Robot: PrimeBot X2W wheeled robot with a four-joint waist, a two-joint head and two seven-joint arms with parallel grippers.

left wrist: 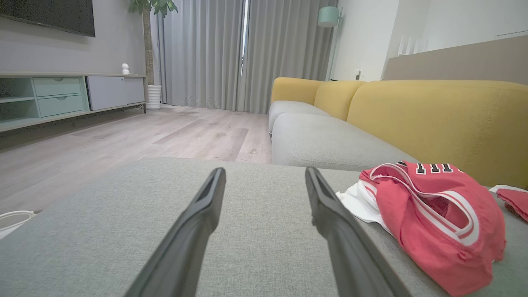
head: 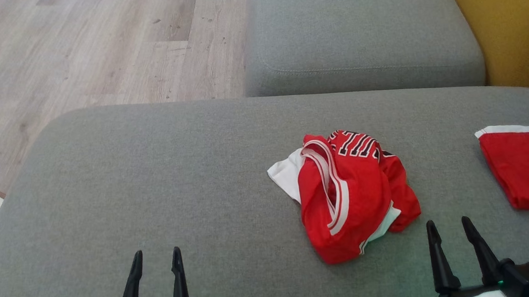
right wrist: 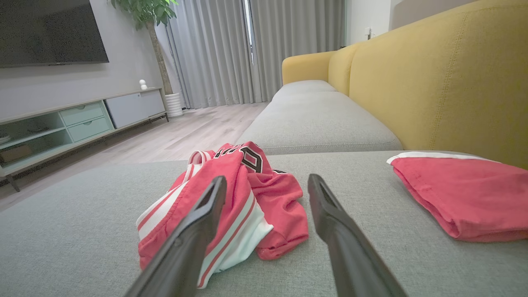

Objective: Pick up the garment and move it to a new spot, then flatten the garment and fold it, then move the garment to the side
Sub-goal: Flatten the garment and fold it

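A crumpled red garment (head: 347, 194) with white trim and black lettering lies in a heap on the grey sofa cushion (head: 156, 182), right of centre. It appears at the right of the left wrist view (left wrist: 433, 218) and just ahead of the fingers in the right wrist view (right wrist: 239, 202). My left gripper (head: 156, 256) stands open at the lower left, well apart from the heap, with nothing between its fingers (left wrist: 206, 206). Close to the heap's lower right corner, my right gripper (head: 450, 226) is open and empty, fingers (right wrist: 326, 206) pointing up the view.
A second red piece with a white edge (head: 523, 169) lies folded flat at the cushion's right edge (right wrist: 466, 194). Another grey seat cushion (head: 358, 37) lies beyond, with the yellow sofa back (head: 509, 18) to the right and wooden floor (head: 79, 49) to the left.
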